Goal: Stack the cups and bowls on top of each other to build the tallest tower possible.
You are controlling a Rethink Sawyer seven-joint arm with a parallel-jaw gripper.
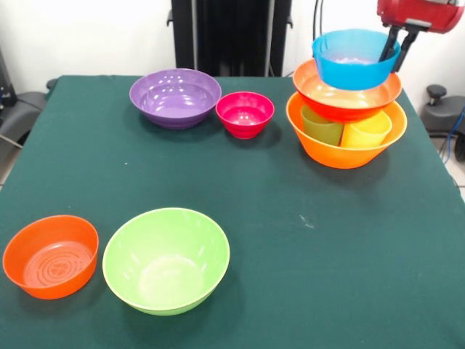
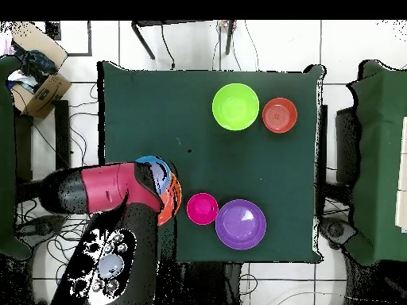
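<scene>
Front view: the table (image 1: 290, 291) is covered in dark green cloth. At its far right stands the tower (image 1: 347, 109). Its base is the big orange bowl (image 1: 341, 151), which contains a green cup (image 1: 322, 126) and a yellow cup (image 1: 367, 131) standing side by side. A wide red-orange bowl (image 1: 347, 94) rests over the two cups, and a small blue bowl (image 1: 354, 62) sits above it, tilted slightly. The gripper (image 1: 398, 45) descends from the red arm head at the upper right edge; its two dark fingers (image 1: 391, 43) stand at the blue bowl's right rim, apparently one on each side of the wall, pinching it. The purple bowl (image 1: 175, 97) and the small pink bowl (image 1: 245, 113) stand just beside each other at the far centre, the pink one close to the tower. The small orange bowl (image 1: 50, 255) and the big lime green bowl (image 1: 166, 259) stand close together at the near left. Overhead view: the arm (image 2: 99, 191) covers most of the tower, leaving only slivers of the blue bowl (image 2: 161, 171) and of an orange rim (image 2: 173, 202) visible; the cups and the fingers are hidden here. This view confirms the layout: the pink bowl (image 2: 202, 208) touches or nearly touches the purple bowl (image 2: 241, 224), and the lime green bowl (image 2: 235, 106) sits just beside the small orange bowl (image 2: 279, 115) at the opposite table edge.
</scene>
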